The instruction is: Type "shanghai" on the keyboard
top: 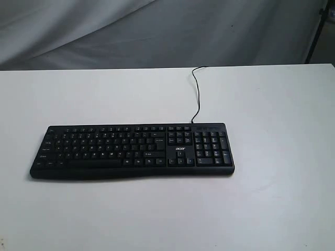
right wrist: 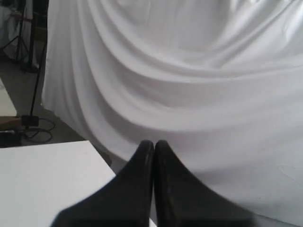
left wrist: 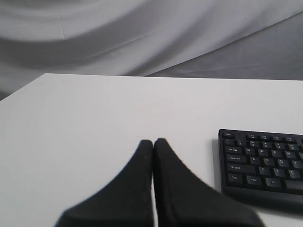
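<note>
The acer keyboard [top: 131,151] is seen lying flat near the middle of the white tabletop [top: 272,209], its thin cable [top: 197,94] trailing toward the far edge. The left hand [left wrist: 153,142] is held with fingers pressed together, apart from the keyboard's left end; the right hand [right wrist: 153,143], likewise pressed together, is pointed at the white drape [right wrist: 189,71] by a tabletop corner. A neighbouring key could be struck along with the intended one, since the joined tips look broad against the keys. In the exterior view the legends cannot be read and neither arm is shown, and no keyboard is seen from the right wrist.
</note>
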`<state>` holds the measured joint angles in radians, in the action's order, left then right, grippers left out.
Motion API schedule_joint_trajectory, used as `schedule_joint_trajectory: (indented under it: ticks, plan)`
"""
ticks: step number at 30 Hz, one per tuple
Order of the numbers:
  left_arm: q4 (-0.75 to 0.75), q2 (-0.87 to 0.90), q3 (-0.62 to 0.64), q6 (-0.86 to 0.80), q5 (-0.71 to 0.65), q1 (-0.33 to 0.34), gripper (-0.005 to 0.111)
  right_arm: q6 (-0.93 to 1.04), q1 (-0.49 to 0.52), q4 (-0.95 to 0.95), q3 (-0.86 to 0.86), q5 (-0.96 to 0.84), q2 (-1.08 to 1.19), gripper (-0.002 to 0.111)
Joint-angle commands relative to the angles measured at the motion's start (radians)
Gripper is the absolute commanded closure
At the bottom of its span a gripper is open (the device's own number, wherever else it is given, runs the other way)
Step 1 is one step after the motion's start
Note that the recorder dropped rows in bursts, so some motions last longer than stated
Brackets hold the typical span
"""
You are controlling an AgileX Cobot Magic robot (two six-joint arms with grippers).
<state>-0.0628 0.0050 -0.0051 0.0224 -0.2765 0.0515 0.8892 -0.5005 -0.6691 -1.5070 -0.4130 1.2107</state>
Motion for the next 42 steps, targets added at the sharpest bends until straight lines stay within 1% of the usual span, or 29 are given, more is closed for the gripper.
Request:
schedule_joint_trajectory:
  ticks: [1, 3, 7, 9, 11, 13, 15, 18, 22, 29, 36, 39, 40, 42]
  plan:
    - [0.001, -0.005, 0.005, 0.002, 0.011, 0.002, 0.106, -0.163, 0.001, 0.126, 0.004, 0.040, -0.016, 0.108]
    - [0.001, -0.005, 0.005, 0.002, 0.011, 0.002, 0.106, -0.270, 0.004, 0.224, 0.004, 0.044, -0.016, 0.108]
    - [0.001, -0.005, 0.005, 0.002, 0.011, 0.002, 0.106, -0.537, 0.004, 0.520, 0.004, 0.030, -0.016, 0.108]
    - [0.001, -0.005, 0.005, 0.002, 0.011, 0.002, 0.106, -0.616, 0.007, 0.635, 0.004, 0.006, -0.020, 0.108]
    - [0.001, -0.005, 0.005, 0.002, 0.011, 0.002, 0.106, -0.673, 0.028, 0.701, 0.004, -0.039, -0.033, 0.108]
    - [0.001, -0.005, 0.005, 0.002, 0.011, 0.002, 0.106, -0.685, 0.056, 0.712, 0.011, -0.081, -0.054, 0.108]
    - [0.001, -0.005, 0.005, 0.002, 0.011, 0.002, 0.106, -0.685, 0.084, 0.712, 0.046, -0.070, -0.081, 0.108]
    - [0.001, -0.005, 0.005, 0.002, 0.011, 0.002, 0.106, -0.672, 0.145, 0.716, 0.140, -0.038, -0.152, 0.108]
    - [0.001, -0.005, 0.005, 0.002, 0.011, 0.002, 0.106, -0.672, 0.222, 0.735, 0.300, 0.056, -0.260, 0.108]
    - [0.001, -0.005, 0.005, 0.002, 0.011, 0.002, 0.106, -0.672, 0.304, 0.737, 0.575, 0.212, -0.445, 0.108]
    - [0.001, -0.005, 0.005, 0.002, 0.011, 0.002, 0.106, -0.678, 0.366, 0.737, 0.742, 0.228, -0.600, 0.108]
    - [0.001, -0.005, 0.005, 0.002, 0.011, 0.002, 0.106, -0.725, 0.390, 0.731, 0.803, 0.226, -0.669, 0.108]
    - [0.001, -0.005, 0.005, 0.002, 0.011, 0.002, 0.106, -0.795, 0.410, 0.731, 0.844, 0.226, -0.716, 0.108]
    - [0.001, -0.005, 0.005, 0.002, 0.011, 0.002, 0.106, -0.841, 0.423, 0.729, 0.897, 0.226, -0.777, 0.108]
